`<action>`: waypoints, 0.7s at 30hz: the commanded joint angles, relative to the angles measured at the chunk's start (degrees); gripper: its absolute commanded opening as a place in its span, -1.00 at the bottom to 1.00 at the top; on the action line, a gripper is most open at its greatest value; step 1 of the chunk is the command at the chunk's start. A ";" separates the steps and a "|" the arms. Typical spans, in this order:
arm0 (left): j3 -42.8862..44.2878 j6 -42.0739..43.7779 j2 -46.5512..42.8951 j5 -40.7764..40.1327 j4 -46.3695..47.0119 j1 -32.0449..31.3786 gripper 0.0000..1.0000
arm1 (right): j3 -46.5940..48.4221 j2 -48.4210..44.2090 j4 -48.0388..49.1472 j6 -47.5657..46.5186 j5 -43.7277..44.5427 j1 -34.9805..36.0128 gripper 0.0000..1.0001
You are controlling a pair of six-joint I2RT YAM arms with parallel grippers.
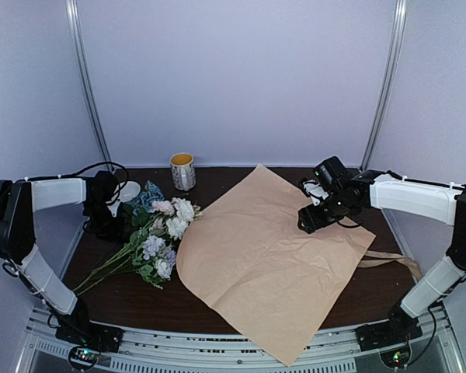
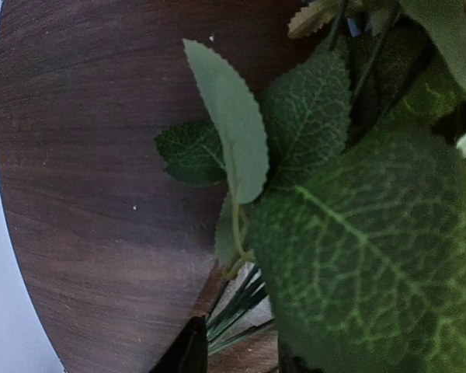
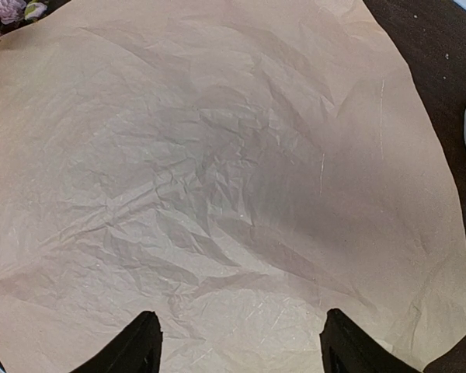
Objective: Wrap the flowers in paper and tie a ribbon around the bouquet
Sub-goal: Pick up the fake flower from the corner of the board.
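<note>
Pale lavender walls close in a dark wood-grain table (image 1: pixel 241 307), with the two arm bases at its near edge. On the left half lie the flowers (image 1: pixel 161 229), their white, pink and lavender blooms pointing far and right, their long green stems running toward the near-left corner. The left gripper (image 1: pixel 107 219) hangs over the leafy left side of the bunch. In its wrist view, broad veined leaves fill the right of the picture. The thin stems pass between its two dark fingers (image 2: pixel 190 353), which show only at the bottom edge. The fingers stand partly apart on either side of the stems, but whether they press on them cannot be told.

The paper (image 1: pixel 268 249) lies flat and creased in the middle and right of the table, tan face up and turned like a diamond. Its left edge is just beside the blooms and its near corner reaches out over the table's near edge. The right gripper (image 1: pixel 307 221) hovers over the paper's far-right part, jaws wide apart with nothing between them. The ribbon (image 1: pixel 394 261) shows as a tan strip running out from the paper's right edge toward the near right. A white mug (image 1: pixel 182 171) with a yellow inside stands at the far edge, left of the paper's far corner.
</note>
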 commanded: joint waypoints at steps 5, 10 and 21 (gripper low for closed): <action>1.21 -0.11 -0.50 -1.41 1.61 1.40 -0.22 | -0.45 0.91 -0.59 -0.79 1.02 -0.17 0.44; 1.84 0.04 2.57 1.24 2.71 2.28 -0.22 | -0.73 0.65 -0.16 -0.96 0.86 -0.17 0.45; 2.67 1.69 2.65 -0.79 2.87 2.33 -0.51 | -0.30 1.26 -0.84 -1.34 0.39 -0.24 0.47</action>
